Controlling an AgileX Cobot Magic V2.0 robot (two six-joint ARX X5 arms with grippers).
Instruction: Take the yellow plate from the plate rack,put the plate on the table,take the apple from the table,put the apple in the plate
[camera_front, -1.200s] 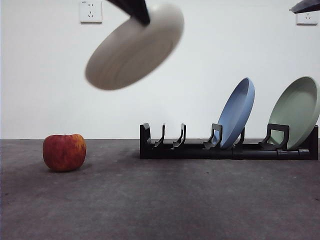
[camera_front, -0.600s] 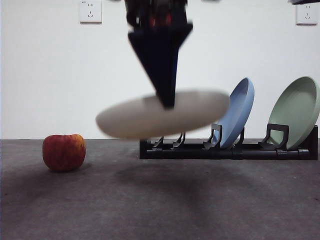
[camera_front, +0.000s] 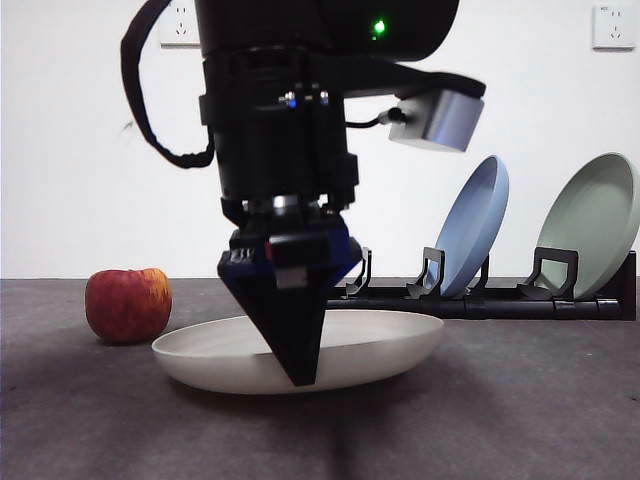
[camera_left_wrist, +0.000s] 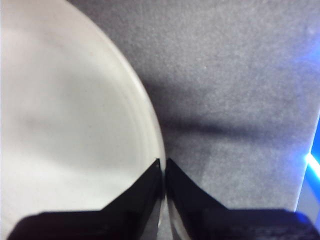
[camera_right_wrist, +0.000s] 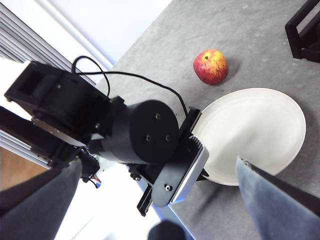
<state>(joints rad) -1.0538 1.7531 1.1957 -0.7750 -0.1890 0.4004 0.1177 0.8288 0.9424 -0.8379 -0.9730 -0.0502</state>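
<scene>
The yellow plate (camera_front: 380, 345) lies low on the table (camera_front: 500, 420), in front of the plate rack (camera_front: 480, 305). Its underside looks to touch the surface. My left gripper (camera_front: 298, 375) is shut on the plate's near rim; the left wrist view shows its jaws (camera_left_wrist: 163, 162) pinching the rim of the plate (camera_left_wrist: 65, 125). The apple (camera_front: 127, 304) sits on the table just left of the plate, apart from it. My right gripper (camera_right_wrist: 159, 161) is open and empty, high above, looking down on the plate (camera_right_wrist: 255, 132), the apple (camera_right_wrist: 210, 66) and the left arm.
A blue plate (camera_front: 475, 225) and a pale green plate (camera_front: 595, 220) lean in the rack's right slots. The rack's left slots hold nothing. A corner of the rack (camera_right_wrist: 302, 30) shows in the right wrist view. A white wall stands behind the table.
My left gripper has come down with the plate, turning it from steeply tilted to nearly flat at the table. The apple and rack have not moved.
</scene>
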